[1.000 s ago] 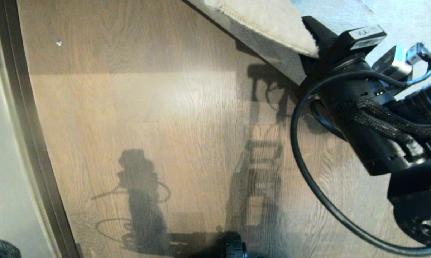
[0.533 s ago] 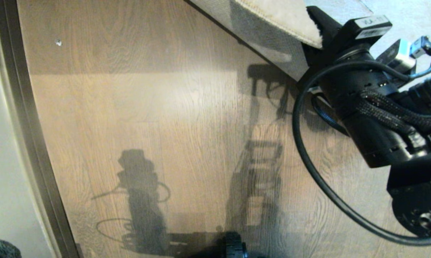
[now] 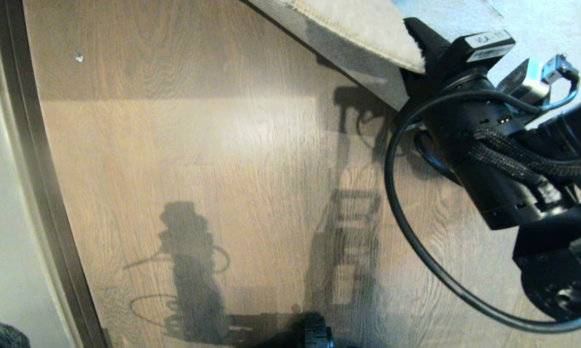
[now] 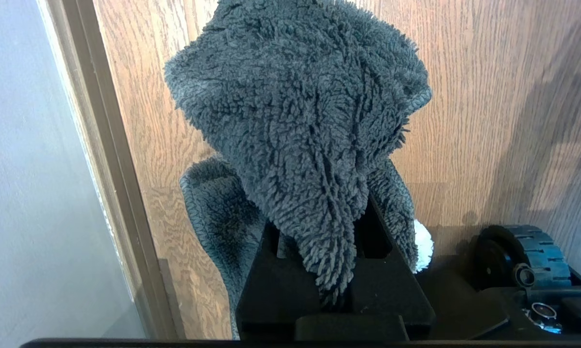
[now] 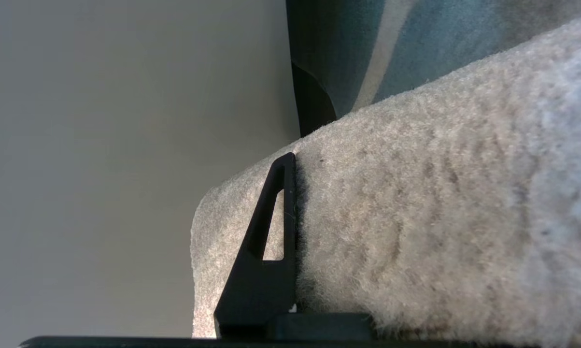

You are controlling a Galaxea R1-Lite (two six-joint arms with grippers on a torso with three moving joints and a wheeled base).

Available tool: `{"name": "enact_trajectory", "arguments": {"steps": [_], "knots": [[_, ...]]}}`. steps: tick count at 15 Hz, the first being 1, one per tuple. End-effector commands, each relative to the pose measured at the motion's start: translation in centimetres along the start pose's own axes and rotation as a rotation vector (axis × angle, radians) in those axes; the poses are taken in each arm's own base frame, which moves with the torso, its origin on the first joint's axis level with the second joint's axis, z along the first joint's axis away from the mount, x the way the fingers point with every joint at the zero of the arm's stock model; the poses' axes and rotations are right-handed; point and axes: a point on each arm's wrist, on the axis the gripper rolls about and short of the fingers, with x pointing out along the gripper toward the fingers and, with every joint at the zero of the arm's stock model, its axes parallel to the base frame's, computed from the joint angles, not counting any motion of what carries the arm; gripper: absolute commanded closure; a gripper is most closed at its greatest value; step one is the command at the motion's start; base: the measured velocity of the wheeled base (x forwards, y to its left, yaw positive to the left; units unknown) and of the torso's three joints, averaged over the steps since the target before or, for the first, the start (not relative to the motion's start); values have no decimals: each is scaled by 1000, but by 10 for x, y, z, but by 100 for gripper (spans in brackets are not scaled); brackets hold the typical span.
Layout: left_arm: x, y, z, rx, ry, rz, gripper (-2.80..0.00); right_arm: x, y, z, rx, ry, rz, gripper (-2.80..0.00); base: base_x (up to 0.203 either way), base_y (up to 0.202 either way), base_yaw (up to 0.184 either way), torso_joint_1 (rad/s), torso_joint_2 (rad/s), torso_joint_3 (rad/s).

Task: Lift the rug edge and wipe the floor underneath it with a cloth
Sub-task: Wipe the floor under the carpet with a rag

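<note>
Rug edge: straight border of a grey-beige low-pile rug (image 3: 362, 29) with a stitched hem, at the top of the head view, raised off the floor with its cream underside turned toward the camera; a dark shadow lies on the planks beneath it.
Right gripper: black gripper (image 3: 418, 48) at the upper right of the head view, clamped on the raised rug border; in the right wrist view one black finger (image 5: 266, 251) presses against the pile (image 5: 416, 232), and the other finger is hidden behind the fabric.
Floor: warm brown wood-grain planks (image 3: 213, 145) with a slight gloss, bare across the middle of the head view, crossed by a bright band of light and by shadows of the robot.
Cloth: dark charcoal-grey fuzzy fabric (image 4: 300, 121), bunched and pinched in the left gripper (image 4: 329, 270), hanging above the planks without touching them; a corner of it shows at the lower left of the head view (image 3: 0, 334).
Left gripper: closed tight on the cloth, held up at the robot's left side, near the wall.
Skirting strip: dark brown band (image 3: 39, 174) along the left edge of the planks, meeting a pale grey wall (image 3: 0, 193).
Wheel: black ribbed wheel (image 4: 522, 261) of the base, just beside the left gripper.
Speck: small pale fleck (image 3: 79, 58) on the planks, well apart from the rug.
</note>
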Motion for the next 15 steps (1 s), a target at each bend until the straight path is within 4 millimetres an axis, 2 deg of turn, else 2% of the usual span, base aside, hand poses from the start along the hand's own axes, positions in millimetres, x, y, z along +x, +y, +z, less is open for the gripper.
{"name": "enact_trajectory", "arguments": {"steps": [1,11,15], "knots": [[0,0,0,0,0,2,0,0,1,0,16,-15,29,0,0,0,0,0,0,0],[0,0,0,2,0,-1,0,0,-2,-1,11,-4,27,0,0,0,0,0,0,0],[0,-1,0,114,-5,-24,0,0,-2,-2,8,14,33,0,0,0,0,0,0,0]]}}
